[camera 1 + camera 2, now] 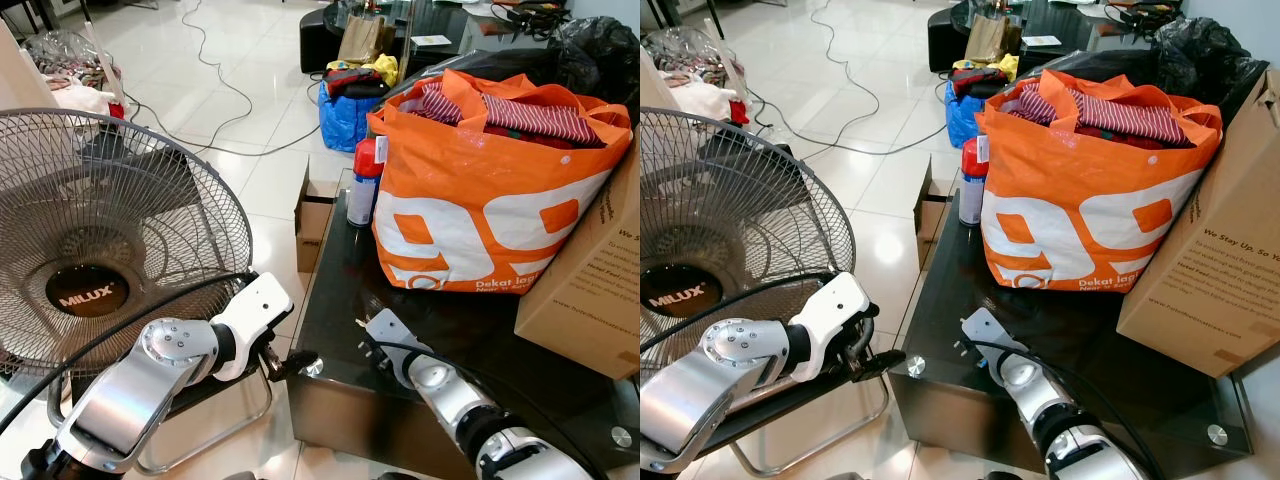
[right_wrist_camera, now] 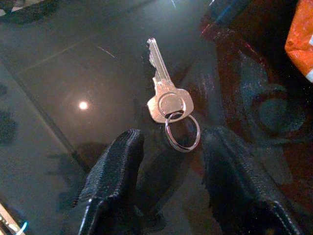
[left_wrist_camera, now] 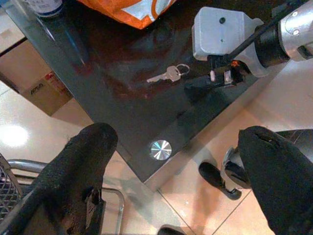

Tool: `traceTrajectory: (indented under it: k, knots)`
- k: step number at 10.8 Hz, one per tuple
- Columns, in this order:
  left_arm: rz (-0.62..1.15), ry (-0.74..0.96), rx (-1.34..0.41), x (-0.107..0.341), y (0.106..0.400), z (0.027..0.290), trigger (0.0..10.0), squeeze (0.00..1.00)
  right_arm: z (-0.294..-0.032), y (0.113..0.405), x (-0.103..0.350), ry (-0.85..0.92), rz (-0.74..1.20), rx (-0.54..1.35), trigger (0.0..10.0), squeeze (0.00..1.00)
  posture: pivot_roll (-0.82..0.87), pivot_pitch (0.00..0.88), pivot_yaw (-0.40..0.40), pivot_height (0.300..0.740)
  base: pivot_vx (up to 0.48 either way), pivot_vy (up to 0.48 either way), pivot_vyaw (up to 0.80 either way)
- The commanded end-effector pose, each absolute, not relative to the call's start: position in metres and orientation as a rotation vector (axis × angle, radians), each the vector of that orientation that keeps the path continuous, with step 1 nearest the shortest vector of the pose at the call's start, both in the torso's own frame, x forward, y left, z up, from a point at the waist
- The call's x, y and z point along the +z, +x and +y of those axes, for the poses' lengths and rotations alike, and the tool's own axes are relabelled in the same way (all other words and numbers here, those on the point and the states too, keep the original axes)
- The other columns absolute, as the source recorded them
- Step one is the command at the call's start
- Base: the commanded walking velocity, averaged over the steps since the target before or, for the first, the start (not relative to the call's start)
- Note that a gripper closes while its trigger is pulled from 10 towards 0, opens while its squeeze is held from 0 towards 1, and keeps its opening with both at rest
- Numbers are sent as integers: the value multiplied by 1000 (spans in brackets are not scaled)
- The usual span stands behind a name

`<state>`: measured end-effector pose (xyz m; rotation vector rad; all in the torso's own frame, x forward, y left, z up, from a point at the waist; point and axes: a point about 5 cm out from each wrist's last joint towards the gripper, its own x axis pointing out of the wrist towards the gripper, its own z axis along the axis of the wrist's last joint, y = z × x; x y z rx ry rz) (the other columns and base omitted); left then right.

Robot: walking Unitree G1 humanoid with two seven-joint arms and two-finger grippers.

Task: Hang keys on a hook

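A dark glass tabletop carries a big orange shopping bag stuffed with striped cloth, with a brown cardboard box touching its right side and a spray can just beside its left. To the robot's left stands a MILUX fan on the white tiled floor, and a small open carton sits on the floor against the tabletop's edge.

The left claw hangs off the near-left corner of the tabletop, over the floor beside a round metal stud; its two black fingers are spread wide and touch nothing.

The right claw is low over the tabletop near its front edge, fingers parted and empty. The silver key lies flat on the glass just ahead of them, its ring lying in the gap between the fingertips; whether a finger touches the ring is unclear.
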<state>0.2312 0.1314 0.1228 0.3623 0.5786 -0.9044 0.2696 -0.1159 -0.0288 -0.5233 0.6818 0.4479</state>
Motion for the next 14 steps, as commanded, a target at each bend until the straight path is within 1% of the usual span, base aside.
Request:
traceTrajectory:
  k: [1,2,3,4,6,8,9,10,11,12,14]
  knots:
    - [545,370,-894,131,236,132,10000,624,-113,273,-26,-500,666,437,9333,0,-14,43,-21,740,0,0,0]
    - [529,358,-891,134,238,134,10000,624,-109,274,-25,-471,656,439,6431,0,-4,65,-27,740,0,0,0]
    - [534,354,-888,134,239,136,10000,624,-105,275,-24,-463,651,448,5294,0,6,81,-32,740,0,0,0]
    - [540,357,-884,133,238,138,10000,624,-102,274,-25,-466,654,454,4784,0,13,91,-37,740,0,0,0]
    - [548,358,-877,131,237,142,10000,624,-99,274,-25,-469,651,458,4667,0,18,111,-45,740,0,0,0]
    - [552,356,-874,126,236,142,10000,624,-103,279,-21,-471,637,425,4627,0,4,99,-44,740,0,0,0]
    - [546,352,-879,125,237,140,10000,627,-106,282,-19,-440,624,416,4980,0,-7,86,-42,740,0,0,0]
    - [538,347,-886,123,239,137,10000,624,-107,284,-16,-413,603,431,9176,0,-18,73,-38,740,0,0,0]
    - [531,347,-895,121,241,134,10000,624,-109,288,-9,-347,563,447,10000,0,-25,64,-38,740,0,0,0]
    - [529,348,-897,121,242,134,10000,624,-112,291,-7,-353,550,438,10000,1000,-26,60,-38,740,0,0,0]
    - [527,347,-900,119,244,133,10000,620,-119,291,-11,-473,605,429,10000,1000,-26,56,-42,740,0,0,0]
